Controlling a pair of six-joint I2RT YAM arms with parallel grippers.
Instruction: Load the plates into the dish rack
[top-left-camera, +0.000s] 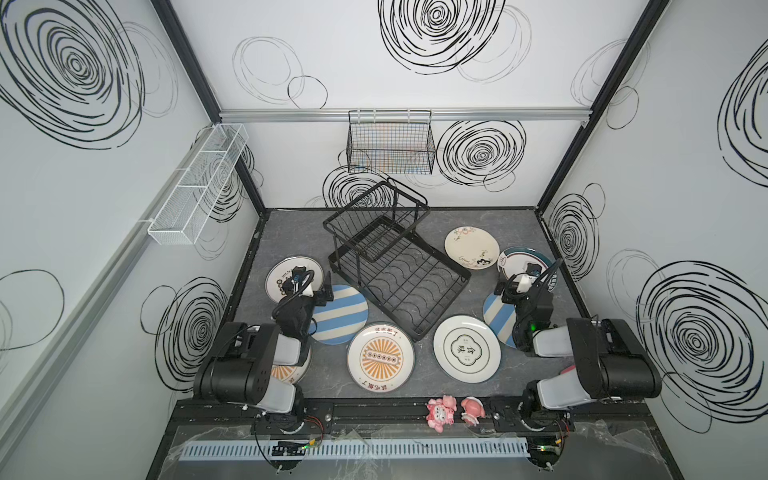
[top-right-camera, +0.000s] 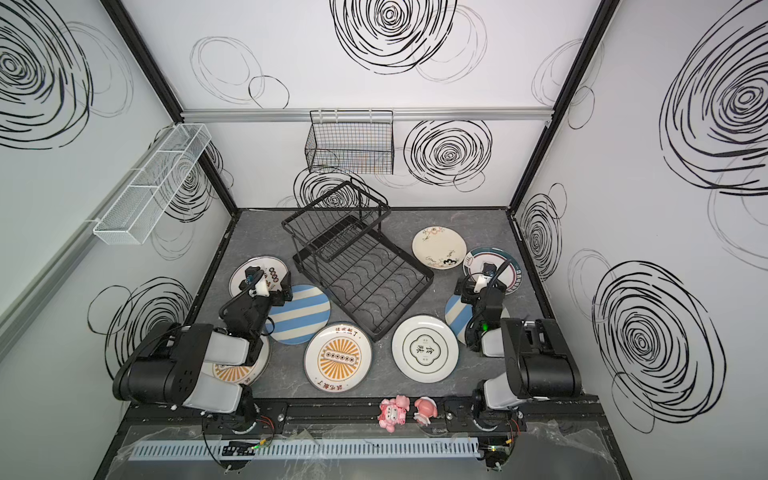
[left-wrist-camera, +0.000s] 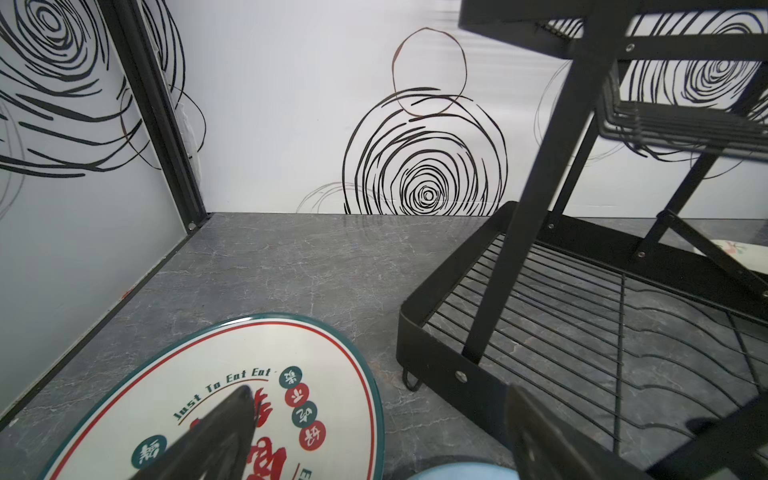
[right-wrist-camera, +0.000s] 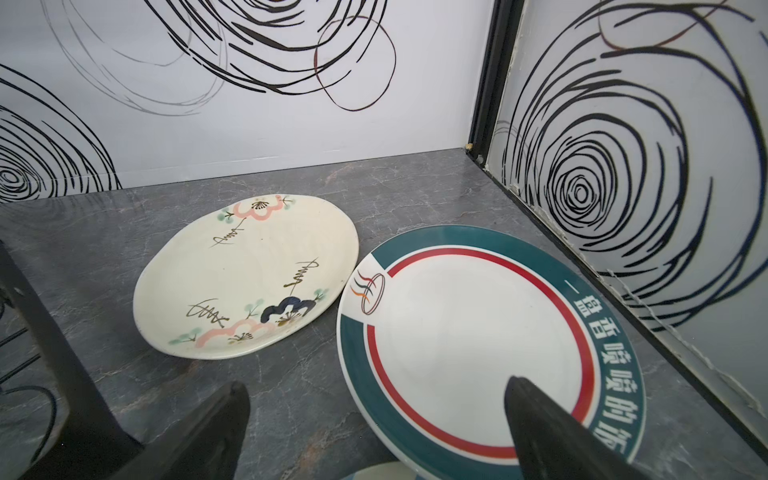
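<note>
plates (top-left-camera: 380, 357): 8 on table (top-left-camera: 291, 232) around dish rack (top-left-camera: 415, 286) | left hand (left-wrist-camera: 378, 390) wide; right hand (right-wrist-camera: 376, 384) wide

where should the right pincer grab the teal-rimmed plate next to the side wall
Grip the rim on the near side, facing the arm. The teal-rimmed plate lies flat, so only its thin edge offers a hold: one finger over, one under. The side wall crowds one edge and the cream plate sits close beside another, while the open right pincer hovers above the near rim.
</note>
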